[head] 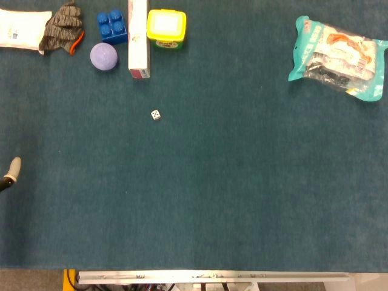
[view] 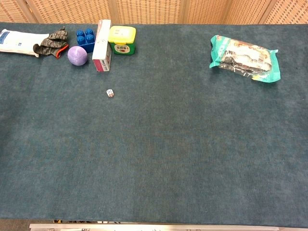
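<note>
Fingers: only one pale fingertip [head: 13,166] of the left hand [head: 8,174] is showing at the left edge of the head view, so whether the fingers are apart or together cannot be told; it is touching nothing, and the right hand is not appearing in either view. Teal table [head: 218,200] is filling both views. Snack bag [head: 337,57] is lying near the far right, well apart from everything else. White pouch [head: 19,28] is lying at the far left corner, with a grey glove [head: 62,29] resting against its right end. White box [head: 138,37] is lying lengthwise between a blue block [head: 112,25] and a yellow tub [head: 166,26], just beside both. Purple ball [head: 104,56] is sitting in front of the block, near the box. Die [head: 156,114] is sitting alone on the cloth, nearer than the box and well apart from the fingertip, to its right and farther from the robot.
</note>
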### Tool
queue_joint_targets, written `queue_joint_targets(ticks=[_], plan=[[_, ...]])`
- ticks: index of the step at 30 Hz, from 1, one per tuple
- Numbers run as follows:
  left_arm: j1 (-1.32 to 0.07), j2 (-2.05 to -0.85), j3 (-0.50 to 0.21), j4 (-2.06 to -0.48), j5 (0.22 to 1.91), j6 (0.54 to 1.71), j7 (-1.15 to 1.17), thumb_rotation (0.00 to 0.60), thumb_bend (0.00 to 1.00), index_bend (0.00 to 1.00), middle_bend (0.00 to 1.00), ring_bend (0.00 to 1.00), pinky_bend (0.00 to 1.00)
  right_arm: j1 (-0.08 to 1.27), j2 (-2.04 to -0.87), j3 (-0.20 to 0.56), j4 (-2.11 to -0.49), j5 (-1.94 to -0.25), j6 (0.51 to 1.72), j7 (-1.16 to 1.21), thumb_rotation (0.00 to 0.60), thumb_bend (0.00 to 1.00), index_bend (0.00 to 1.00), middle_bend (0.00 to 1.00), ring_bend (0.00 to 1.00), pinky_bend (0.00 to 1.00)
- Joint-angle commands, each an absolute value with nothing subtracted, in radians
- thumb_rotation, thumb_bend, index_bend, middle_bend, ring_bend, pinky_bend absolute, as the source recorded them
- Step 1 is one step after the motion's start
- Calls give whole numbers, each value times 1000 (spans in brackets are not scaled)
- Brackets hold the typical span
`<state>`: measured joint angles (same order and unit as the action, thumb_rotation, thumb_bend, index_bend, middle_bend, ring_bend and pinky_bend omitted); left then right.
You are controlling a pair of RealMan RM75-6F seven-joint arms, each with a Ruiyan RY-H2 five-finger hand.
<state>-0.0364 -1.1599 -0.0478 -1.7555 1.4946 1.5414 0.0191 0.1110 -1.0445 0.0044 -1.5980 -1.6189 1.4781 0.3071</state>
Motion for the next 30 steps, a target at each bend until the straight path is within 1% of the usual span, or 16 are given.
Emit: queue_joint_targets(ticks=[1,9,11,12,14,16,17,18,19,22,24,26,27,28,29,30], plan=[[-38,-1159,-49,-1759,1491,1539,22,600,302,74,162,140,61,112,-1044,5,-1598,-1619,1477,307,600,388,150,335,289,315],[-48,-1157,-44,-1754,1505,1524,24,600,302,74,163,147,62,114,-1038,12,-1599,-1622,1487,306,600,388,150,335,289,315],[-58,-1154,-44,-1751,1511,1510,22,600,303,74,175,151,65,114,-1033,19,-1602,-1620,1494,306,600,388,150,335,289,315],[-67,-1151,-43,-1749,1517,1498,20,600,303,74,192,159,83,114,-1031,24,-1604,-1617,1500,302,600,388,150,334,288,315],[-86,-1145,-41,-1743,1529,1471,15,600,302,74,238,206,191,116,-1028,32,-1607,-1613,1505,297,600,388,150,334,289,315],[-112,-1138,-40,-1737,1544,1435,1,600,303,74,331,312,403,118,-1024,40,-1612,-1606,1507,293,600,388,150,335,289,315],[-126,-1135,-41,-1732,1551,1418,-8,600,304,78,394,374,496,119,-1022,43,-1614,-1603,1507,291,600,388,150,335,289,315],[-145,-1132,-43,-1723,1558,1394,-23,600,304,89,494,467,602,121,-1020,47,-1618,-1599,1505,287,600,388,150,335,289,315],[-161,-1130,-43,-1717,1563,1371,-39,600,304,105,627,586,707,123,-1018,49,-1620,-1596,1504,285,600,388,150,335,289,315],[-224,-1112,-37,-1702,1574,1270,-101,600,313,127,856,809,860,127,-1014,53,-1628,-1591,1496,277,600,388,149,335,294,315],[-272,-1098,-33,-1695,1577,1189,-153,600,378,142,951,914,943,129,-1012,53,-1632,-1589,1492,273,600,388,150,335,297,315],[-312,-1090,-29,-1685,1579,1124,-185,600,449,162,992,961,984,129,-1011,54,-1634,-1586,1490,270,600,388,150,335,298,315],[-338,-1085,-26,-1681,1578,1080,-198,590,478,179,1000,982,996,130,-1010,54,-1635,-1585,1488,270,600,388,150,335,298,315],[-358,-1083,-23,-1682,1577,1047,-208,555,492,187,1000,990,999,130,-1009,55,-1637,-1583,1486,270,600,388,150,335,300,315],[-377,-1081,-20,-1682,1576,1016,-218,480,512,194,1000,998,1000,130,-1008,54,-1638,-1581,1484,270,600,388,150,335,303,315],[-401,-1081,-17,-1682,1573,976,-230,375,530,196,1000,1000,1000,130,-1007,54,-1639,-1580,1483,269,600,388,150,335,306,315]])
